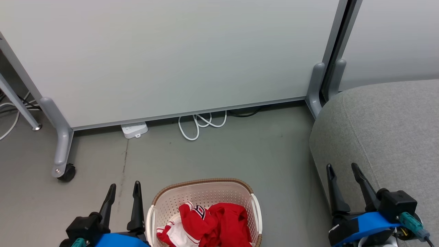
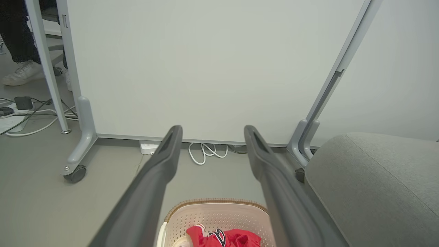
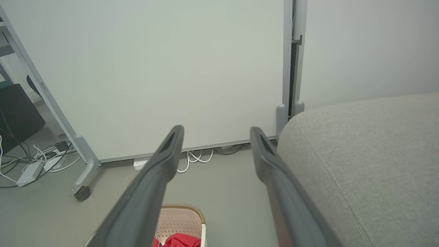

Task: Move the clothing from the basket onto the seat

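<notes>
The left gripper (image 1: 125, 185) and right gripper (image 1: 342, 166) hang spread wide, empty. The red clothing (image 1: 212, 223) lies heaped in the basket (image 1: 205, 183), on the floor (image 1: 219, 154) near the seat (image 1: 394, 130). A careless pinch might hook the basket too and tip it.

1. A pale panel (image 1: 171, 58) in a grey frame stands across the back. A second panel (image 1: 394, 37) stands just beside it on the right, with a dark gap between their posts.
2. The first panel's left foot (image 1: 63, 144) curves down to a black caster (image 1: 68, 172).
3. The floor (image 1: 240, 154) is smooth and grey, with a thin dark seam (image 1: 124, 157).
4. At the panel's lower edge lie a white power strip (image 1: 134, 129), a looped white cable (image 1: 199, 125) and a black cable (image 1: 245, 112).
5. Left of the panel, a thin metal leg (image 1: 17, 101) stands among loose cables (image 2: 51, 112). A white shoe (image 2: 20, 72) shows beyond it.
6. The light is soft and even.
</notes>
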